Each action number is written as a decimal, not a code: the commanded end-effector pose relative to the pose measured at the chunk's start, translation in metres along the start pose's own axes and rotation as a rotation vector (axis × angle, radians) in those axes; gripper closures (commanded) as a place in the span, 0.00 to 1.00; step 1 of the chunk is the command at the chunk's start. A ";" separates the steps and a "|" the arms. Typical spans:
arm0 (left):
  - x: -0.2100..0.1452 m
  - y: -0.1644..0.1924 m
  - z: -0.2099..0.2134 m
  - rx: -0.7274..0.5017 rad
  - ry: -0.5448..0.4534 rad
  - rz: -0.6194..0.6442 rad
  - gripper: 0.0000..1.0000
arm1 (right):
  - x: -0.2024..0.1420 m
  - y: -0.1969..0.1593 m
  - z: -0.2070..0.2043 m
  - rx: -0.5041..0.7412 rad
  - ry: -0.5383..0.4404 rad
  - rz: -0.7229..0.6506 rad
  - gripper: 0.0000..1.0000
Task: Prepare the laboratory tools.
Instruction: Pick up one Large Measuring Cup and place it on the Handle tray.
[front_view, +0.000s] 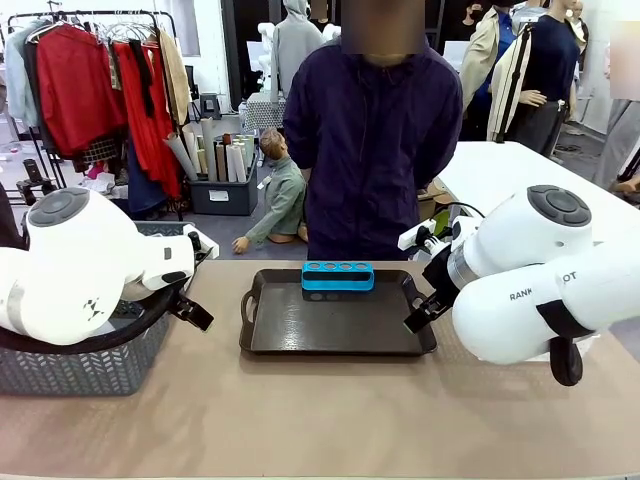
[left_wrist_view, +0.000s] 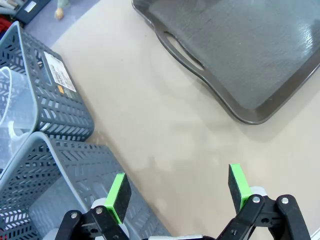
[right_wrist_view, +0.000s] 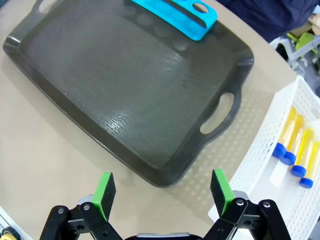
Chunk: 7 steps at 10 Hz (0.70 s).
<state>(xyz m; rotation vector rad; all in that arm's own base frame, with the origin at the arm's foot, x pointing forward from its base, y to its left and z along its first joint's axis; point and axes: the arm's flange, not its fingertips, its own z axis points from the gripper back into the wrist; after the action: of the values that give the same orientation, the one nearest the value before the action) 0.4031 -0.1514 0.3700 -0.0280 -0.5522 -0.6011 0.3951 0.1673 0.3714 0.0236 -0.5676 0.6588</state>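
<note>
Front view: a dark tray (front_view: 330, 322) lies in the middle of the worktop (front_view: 300, 420), with a blue rack (front_view: 338, 276) along its far edge. A person in a dark jacket (front_view: 370, 140) stands at the far edge of the worktop. A grey basket (front_view: 90, 365) sits at the left edge, under the left arm.

In the left wrist view, the left gripper (left_wrist_view: 178, 192) hangs released over bare worktop at the corner of the nearer grey basket, its green pads wide apart with nothing between them. A clear beaker (left_wrist_view: 10, 95) stands inside the farther grey basket (left_wrist_view: 62, 102).

In the right wrist view, the right gripper (right_wrist_view: 162, 192) is also released and empty, over the tray's near edge by its handle. Four amber tubes (right_wrist_view: 292, 142) with blue caps lie side by side in the white basket (right_wrist_view: 255, 170), which sits just beside the tray at the right edge of the worktop.
</note>
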 end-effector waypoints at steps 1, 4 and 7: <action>0.000 0.000 0.000 0.000 0.000 0.000 0.00 | 0.000 0.000 0.000 0.000 0.000 -0.001 0.00; 0.000 0.000 0.000 0.000 0.000 0.000 0.00 | 0.000 0.000 0.000 0.000 0.000 -0.001 0.00; 0.000 0.000 0.000 0.000 0.000 0.000 0.00 | 0.000 0.000 0.000 0.000 0.000 -0.001 0.00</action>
<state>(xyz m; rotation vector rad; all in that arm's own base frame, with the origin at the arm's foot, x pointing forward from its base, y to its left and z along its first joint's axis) 0.4031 -0.1514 0.3700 -0.0280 -0.5522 -0.6011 0.3951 0.1673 0.3714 0.0236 -0.5676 0.6588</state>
